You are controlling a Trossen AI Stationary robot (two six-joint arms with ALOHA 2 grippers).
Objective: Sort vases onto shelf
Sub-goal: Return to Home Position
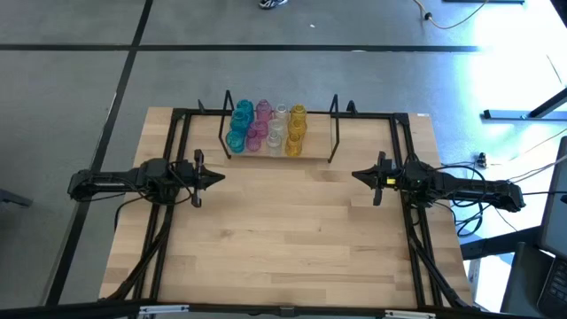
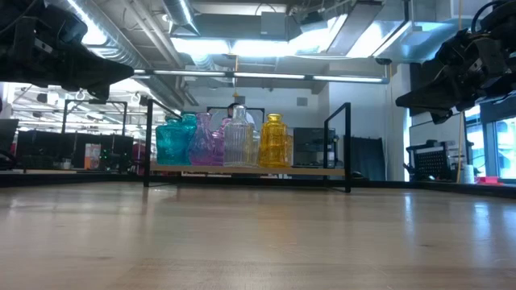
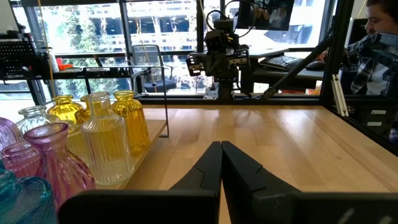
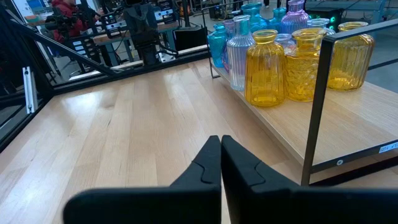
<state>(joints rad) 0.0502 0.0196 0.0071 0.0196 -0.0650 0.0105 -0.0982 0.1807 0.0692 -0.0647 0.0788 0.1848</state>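
Left hand (image 1: 215, 177) hovers over the left side of the tabletop (image 1: 283, 248), pointing inward, its two fingers pressed together and holding nothing. Right hand (image 1: 359, 175) mirrors it over the right side, fingers likewise closed on nothing. The two face each other across a bare stretch of wood and are well apart. In the low view both arms hang raised above the surface.

The shelf (image 1: 319, 143) stands at the far edge of the tabletop, midway between the arms and beyond both hands. All the vases stand on its plank in colour rows, from left to right in the high view: teal vases (image 1: 239, 124), pink vases (image 1: 260, 124), clear vases (image 1: 278, 128), yellow vases (image 1: 297, 124). They are packed close, neighbours touching or nearly so. Three yellow ones show in the right wrist view; the count in the other rows is hard to tell.

The wire end frame (image 4: 318, 106) on the right of the shelf stands between the right hand and the yellow row, its black post crossing in front of one yellow vase. A black frame (image 1: 372, 115) runs along the tabletop's far edge and sides, behind the shelf. A person (image 3: 379, 43) shows beyond the tabletop, past the right arm.
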